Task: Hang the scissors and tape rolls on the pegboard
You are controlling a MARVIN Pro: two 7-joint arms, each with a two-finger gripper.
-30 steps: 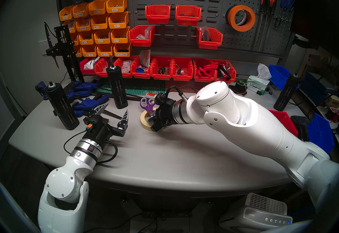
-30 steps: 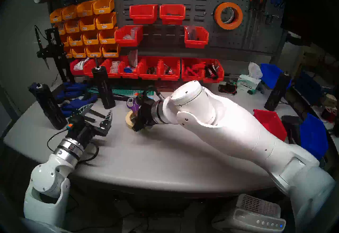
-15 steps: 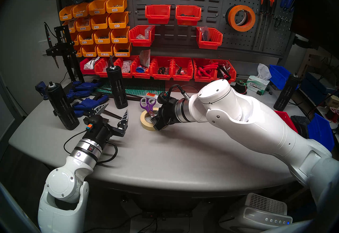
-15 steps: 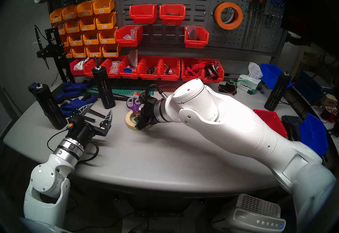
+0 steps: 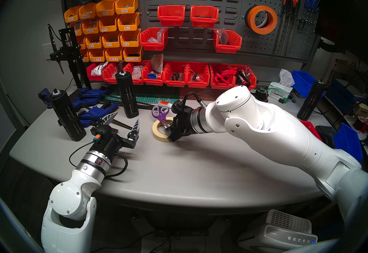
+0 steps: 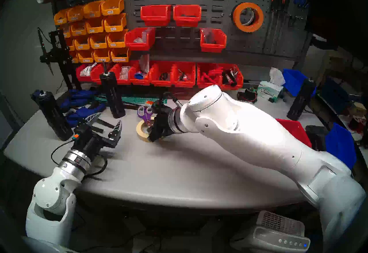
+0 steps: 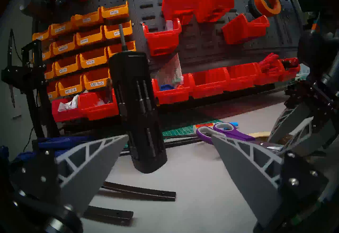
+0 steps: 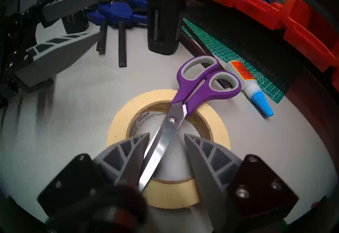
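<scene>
Nearest me, the left gripper (image 5: 124, 122) hangs just above the grey table (image 5: 179, 166), its two ribbed fingers spread wide with nothing between them. It points toward the back wall, and the task's things lie off to its right, well apart from it.

A little further in, the right gripper (image 8: 166, 139) tilts down over the beige masking tape roll (image 8: 121, 126), which lies flat on the table. Its fingers (image 8: 128, 151) stand apart on either side of the scissors (image 8: 185, 98). The silver blades run between the two fingers and across the roll's open middle, with the tip resting on the near edge of the roll. The left finger looks right up against the blade, while a clear gap shows between the blade and the right finger, so the grip is not closed on anything. The purple handles lie past the fingertips, resting on the roll's far rim and pointing away toward the glue bottle (image 8: 251, 87) and the green cutting mat (image 8: 238, 47).

Beyond those stands a black cylinder rack (image 5: 127, 95), then the row of red bins (image 5: 179, 75).

Farthest back, on the pegboard (image 5: 264, 45) at the right, the orange tape roll (image 5: 261, 19) already hangs from a hook, with a darker roll partly hidden behind it.
</scene>
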